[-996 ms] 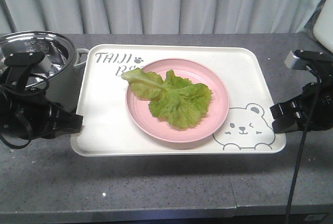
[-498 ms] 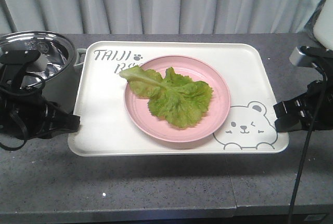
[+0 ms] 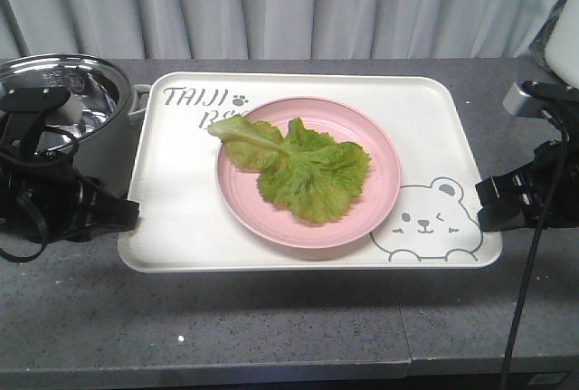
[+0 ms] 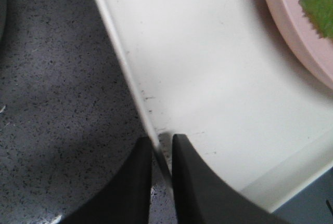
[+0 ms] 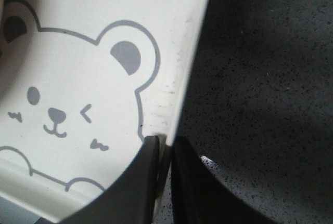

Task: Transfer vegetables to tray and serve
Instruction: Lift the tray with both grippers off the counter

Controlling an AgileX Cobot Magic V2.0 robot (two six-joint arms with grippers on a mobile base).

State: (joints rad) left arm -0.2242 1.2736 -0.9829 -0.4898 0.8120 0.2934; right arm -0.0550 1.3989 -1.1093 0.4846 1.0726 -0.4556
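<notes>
tray [image 3: 181, 218]: cream white, with grey letters at the upper left and a grey winking bear face at the lower right
lettuce [image 3: 312, 177]: bright green, with a paler green rib
plate [image 3: 378, 182]: pink all over
pot [image 3: 86, 91]: shiny silver
counter [image 3: 271, 318]: dark grey with tiny light and black dots
curtain [image 3: 289, 1]: pale grey with soft up-and-down stripes
left gripper [image 4: 162, 143]: black
right gripper [image 5: 165, 143]: black
</notes>
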